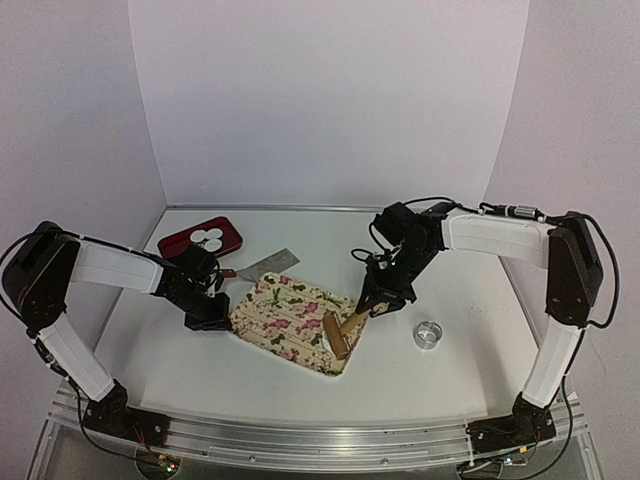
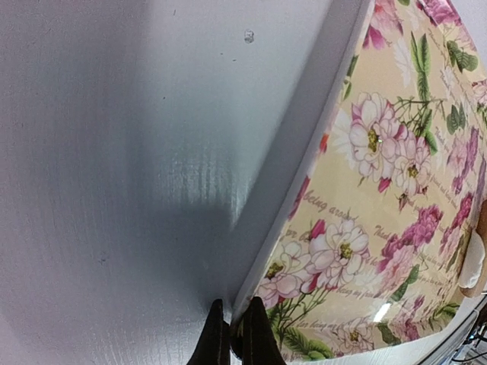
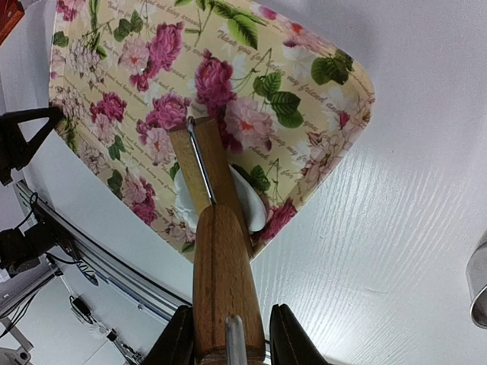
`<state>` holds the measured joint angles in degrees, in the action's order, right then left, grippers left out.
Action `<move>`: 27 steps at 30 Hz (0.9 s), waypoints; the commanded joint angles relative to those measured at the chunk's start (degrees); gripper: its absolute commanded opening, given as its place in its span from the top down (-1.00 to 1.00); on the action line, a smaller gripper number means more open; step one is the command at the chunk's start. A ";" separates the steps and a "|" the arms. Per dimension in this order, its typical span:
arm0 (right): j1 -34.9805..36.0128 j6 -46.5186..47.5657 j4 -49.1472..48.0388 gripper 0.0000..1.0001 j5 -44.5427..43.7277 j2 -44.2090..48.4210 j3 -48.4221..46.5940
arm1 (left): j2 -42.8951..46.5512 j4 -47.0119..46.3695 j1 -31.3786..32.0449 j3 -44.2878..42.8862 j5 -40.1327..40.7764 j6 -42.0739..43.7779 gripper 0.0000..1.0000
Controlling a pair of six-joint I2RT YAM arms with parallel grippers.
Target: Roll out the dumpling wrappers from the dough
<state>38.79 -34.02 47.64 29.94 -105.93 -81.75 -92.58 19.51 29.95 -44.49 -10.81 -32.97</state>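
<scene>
The dough (image 3: 257, 204) is a small white flattened lump near the corner of the floral board (image 3: 228, 68). A wooden roller (image 3: 199, 161) lies across the dough. My right gripper (image 3: 230, 342) is shut on the roller's handle (image 3: 221, 274), with one finger on each side. From above, the right gripper (image 1: 378, 300) is at the board's right end (image 1: 290, 312), with the roller (image 1: 338, 335) below it. My left gripper (image 2: 237, 338) is shut on the board's left edge (image 2: 304, 160). The dumpling wrappers (image 1: 207, 238) lie as white discs in a red tray (image 1: 178, 244).
A metal ring (image 1: 428, 335) stands on the table right of the board and shows at the frame edge in the right wrist view (image 3: 479, 285). A metal scraper (image 1: 270, 264) lies between the red tray and the board. The white walls close in at the back and sides.
</scene>
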 commanded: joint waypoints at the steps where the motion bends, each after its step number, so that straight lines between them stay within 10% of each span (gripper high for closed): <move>1: -1.60 0.75 8.93 1.00 -17.37 -1.95 -0.44 | -1.67 8.53 -2.45 1.01 11.85 2.14 1.00; 18: -1.15 17.07 12.00 1.00 -3.17 7.43 -11.58 | -7.98 8.73 -2.36 -11.70 2.03 25.10 1.00; 27: 11.42 24.77 13.17 1.00 -8.14 6.15 -11.30 | -11.38 11.22 -0.96 -15.25 -0.41 35.99 1.00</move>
<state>43.82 -15.17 59.70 23.89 -100.05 -91.39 -102.32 27.73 28.12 -58.27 -10.68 -5.37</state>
